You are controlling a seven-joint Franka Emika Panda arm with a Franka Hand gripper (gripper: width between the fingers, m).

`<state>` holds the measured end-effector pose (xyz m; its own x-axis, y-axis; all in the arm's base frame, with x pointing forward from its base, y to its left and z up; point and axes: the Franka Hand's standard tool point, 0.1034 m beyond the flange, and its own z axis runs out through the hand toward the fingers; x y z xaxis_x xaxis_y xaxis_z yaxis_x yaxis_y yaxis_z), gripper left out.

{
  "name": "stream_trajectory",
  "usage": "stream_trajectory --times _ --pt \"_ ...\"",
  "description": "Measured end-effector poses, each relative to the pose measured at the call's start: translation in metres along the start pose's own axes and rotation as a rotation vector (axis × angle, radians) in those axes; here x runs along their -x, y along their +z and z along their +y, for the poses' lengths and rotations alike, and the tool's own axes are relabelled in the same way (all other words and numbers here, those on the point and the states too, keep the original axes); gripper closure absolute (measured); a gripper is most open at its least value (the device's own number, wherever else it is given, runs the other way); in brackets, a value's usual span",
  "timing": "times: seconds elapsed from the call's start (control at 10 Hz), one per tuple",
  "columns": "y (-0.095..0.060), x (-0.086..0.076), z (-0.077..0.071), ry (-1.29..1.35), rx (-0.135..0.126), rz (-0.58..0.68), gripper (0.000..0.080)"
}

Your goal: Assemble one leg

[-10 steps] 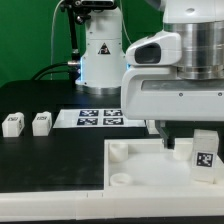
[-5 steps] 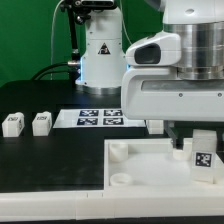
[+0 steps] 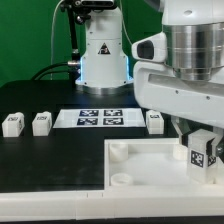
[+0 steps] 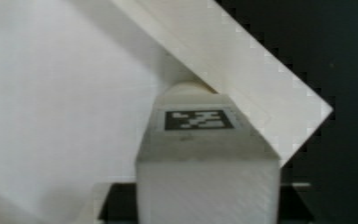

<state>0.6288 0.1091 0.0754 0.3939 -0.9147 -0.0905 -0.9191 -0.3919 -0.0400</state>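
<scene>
My gripper is shut on a leg, a small white block with a black-and-white tag facing the camera. It holds the leg over the right end of the large flat white panel, close to its surface; I cannot tell whether they touch. In the wrist view the leg fills the space between the dark fingers, its tag visible, with the panel behind it. Three more legs stand on the black table: two at the exterior view's left and one behind the panel.
The marker board lies flat at the back middle, in front of the arm's white base. The panel has round corner sockets on its left side. A green backdrop stands behind.
The arm's wrist has turned and shifted toward the exterior view's right, uncovering the leg behind the panel. The held leg has turned about its upright axis, still in the grip.
</scene>
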Motion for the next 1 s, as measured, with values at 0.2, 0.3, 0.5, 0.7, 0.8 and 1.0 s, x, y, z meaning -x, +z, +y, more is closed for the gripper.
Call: stream_trajectory --times 0.2,0.3,0.5,0.7,0.8,1.0 --pt "0.0 -0.003 0.001 0.356 -0.007 -0.037 0.0509" --pt "0.001 0.003 0.0 0.707 -0.027 -0.031 0.0508" --pt "0.001 0.003 0.0 0.714 -0.028 -0.022 0.0454" --pt "0.002 0.004 0.0 0.674 -0.027 -0.023 0.0272" --pt "0.003 0.006 0.002 0.469 -0.017 -0.006 0.0272" --pt "0.004 0.015 0.001 0.127 -0.001 0.011 0.0158"
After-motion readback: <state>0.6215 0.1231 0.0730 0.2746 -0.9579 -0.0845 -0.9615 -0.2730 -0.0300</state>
